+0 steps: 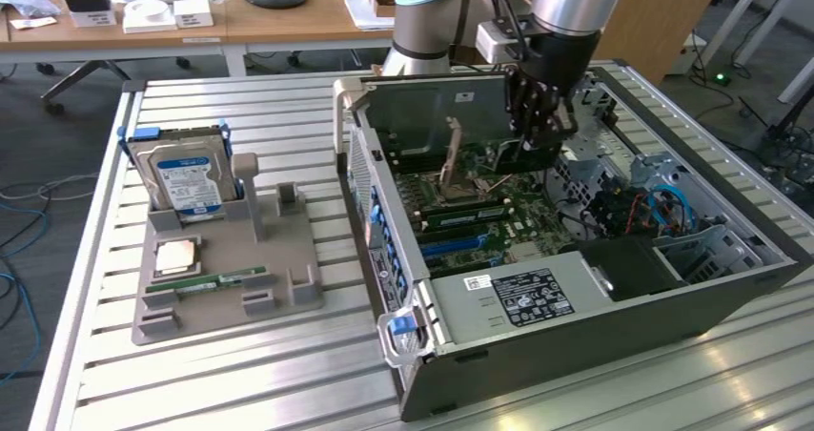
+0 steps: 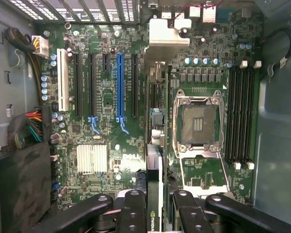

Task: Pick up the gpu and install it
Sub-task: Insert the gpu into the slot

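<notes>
Exterior view: the arm reaches down into the open case [image 1: 573, 288], which lies on its side on the slatted surface [image 1: 254, 107]; the hand [image 1: 537, 126] hangs over the far end of the board, clenched on the gpu [image 1: 525, 154], which it holds upright, on edge, above the board and clear of the case walls; whether the card's lower edge touches anything cannot be told here.

In the wrist view the hand [image 2: 157, 213] grips the gpu [image 2: 154, 167] from both sides, black fingers [image 2: 133, 208] pressed against its faces; the card is seen edge-on, a narrow strip running away from the camera over the board [image 2: 106, 97], between the row of slots and the socket [image 2: 198, 124]; the blue slot [image 2: 120, 82] lies just beside that strip, with one black slot between them; a silver heatsink [image 2: 92, 158] sits nearer the camera.

To the exterior view's left, well apart from the case, a grey holder [image 1: 229, 297] carries a drive [image 1: 191, 178] standing upright, a chip [image 1: 175, 255] and a stick [image 1: 204, 280] lying flat.
</notes>
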`<state>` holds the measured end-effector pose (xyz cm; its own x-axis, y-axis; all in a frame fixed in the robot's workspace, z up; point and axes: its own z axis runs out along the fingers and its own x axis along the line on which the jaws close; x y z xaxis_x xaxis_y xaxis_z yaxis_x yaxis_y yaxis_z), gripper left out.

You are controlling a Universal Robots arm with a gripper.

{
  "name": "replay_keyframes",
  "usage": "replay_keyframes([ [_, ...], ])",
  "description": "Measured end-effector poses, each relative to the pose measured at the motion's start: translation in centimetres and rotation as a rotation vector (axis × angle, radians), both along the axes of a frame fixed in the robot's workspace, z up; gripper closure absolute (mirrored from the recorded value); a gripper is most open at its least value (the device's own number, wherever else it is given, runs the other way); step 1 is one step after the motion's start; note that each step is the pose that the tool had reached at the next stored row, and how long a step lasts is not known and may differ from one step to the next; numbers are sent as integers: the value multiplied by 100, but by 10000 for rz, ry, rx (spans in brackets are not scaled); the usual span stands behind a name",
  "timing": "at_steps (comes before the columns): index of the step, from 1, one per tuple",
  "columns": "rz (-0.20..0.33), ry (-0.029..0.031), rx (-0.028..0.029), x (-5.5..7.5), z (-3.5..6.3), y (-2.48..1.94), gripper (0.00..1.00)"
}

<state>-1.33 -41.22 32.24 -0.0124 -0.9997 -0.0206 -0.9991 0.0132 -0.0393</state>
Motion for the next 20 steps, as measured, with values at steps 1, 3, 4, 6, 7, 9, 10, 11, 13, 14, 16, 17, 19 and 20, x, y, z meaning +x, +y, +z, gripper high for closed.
replay_keyframes([
  [1, 1, 0, 0, -13, 0, 0, 74],
  [3, 1, -2, -1, -45, 0, 0, 74],
  [4, 0, -4, 0, -62, -1, 0, 74],
  [6, -1, -5, -1, -94, -1, 0, 74],
  [7, 0, -5, -1, -111, -1, 0, 74],
  [9, 1, -6, 0, -136, -2, 0, 74],
  [10, 0, -4, -4, -142, -2, 0, 74],
  [11, -1, -4, -6, -144, -3, 0, 74],
  [13, -29, -4, -7, -145, -3, -2, 74],
  [14, -52, -5, -6, -145, -5, -2, 74],
  [16, -101, -6, -5, -146, -6, -4, 74],
  [17, -125, -5, -8, -146, -6, -5, 74],
  [19, -164, -5, -10, -146, -6, -6, 74],
  [20, -165, -5, -10, -146, -6, -7, 74],
])
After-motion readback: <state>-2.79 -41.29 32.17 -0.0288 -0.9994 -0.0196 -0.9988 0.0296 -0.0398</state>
